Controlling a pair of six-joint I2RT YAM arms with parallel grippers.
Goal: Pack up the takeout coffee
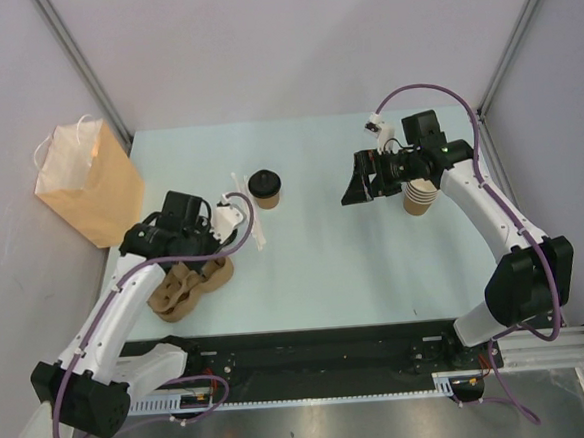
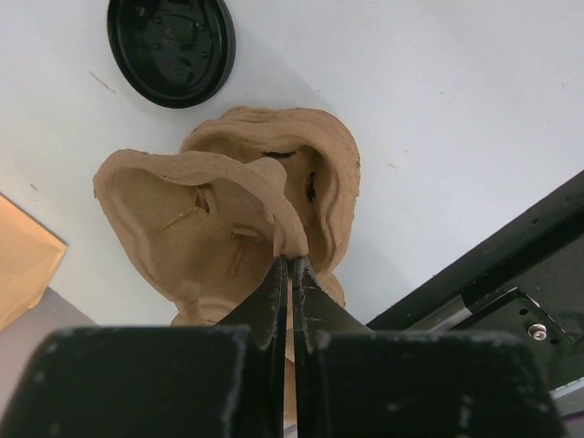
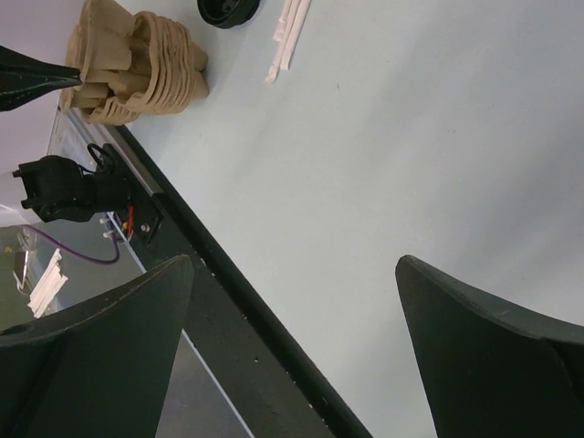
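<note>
The takeout coffee [image 1: 265,188], a small tan cup with a black lid, stands upright mid-table; a separate black lid shows in the left wrist view [image 2: 171,46] and at the top edge of the right wrist view [image 3: 228,9]. My left gripper [image 1: 183,270] is low over the stack of brown pulp carrier trays [image 1: 188,284], to the coffee's near left. In the left wrist view its jaws [image 2: 290,260] are shut on a raised part of the top tray [image 2: 210,210]. My right gripper [image 1: 355,189] hangs open and empty to the right of the coffee, above bare table [image 3: 294,265].
The brown paper bag [image 1: 84,183] stands at the far left. A stack of lidless tan cups [image 1: 421,198] sits under the right wrist. White wrapped straws [image 1: 255,222] lie between the coffee and the trays. The black rail [image 1: 321,352] runs along the near edge.
</note>
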